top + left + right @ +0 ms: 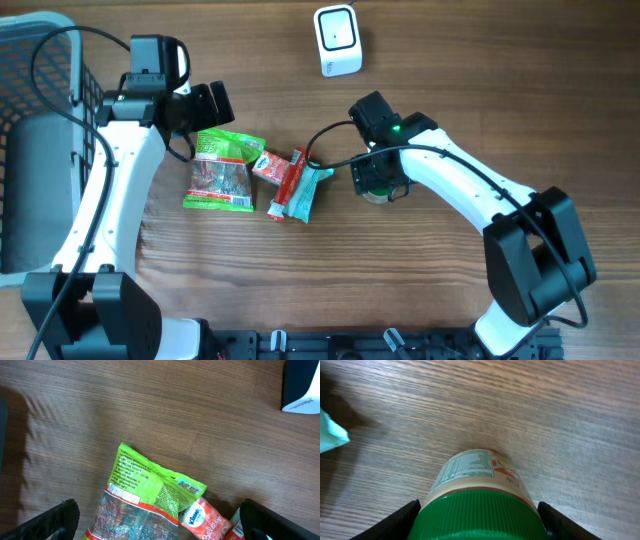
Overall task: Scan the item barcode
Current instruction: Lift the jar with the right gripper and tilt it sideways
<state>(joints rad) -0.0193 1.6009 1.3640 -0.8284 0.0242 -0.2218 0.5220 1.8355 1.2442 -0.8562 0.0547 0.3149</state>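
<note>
**Item:** jar [479, 472] w/ green ribbed lid [480, 515] and a cream label w/ small print. Lid end faces the wrist cam. Loc.: on table [500, 80], right of centre, directly under right pincer [380, 186], just right of teal pack [308, 195].

**Right pincer:** fingers [402, 517] flank the lid on both sides, v. close. Cannot tell whether they pinch it or stand just clear.

**Scanner** [337, 40]: white box at the far side of the table near centre, well apart from the jar.

**Other goods, left of jar:** teal pack, red stick pack [287, 185], red tissue pack [268, 165] and green snack bag [222, 172], lying in a loose row, some touching.

**Left pincer** [212, 102]: spread wide, holding nothing, above the snack bag's far edge.

**Basket** [20, 25]: grey-blue plastic, at far left of the table.
</note>
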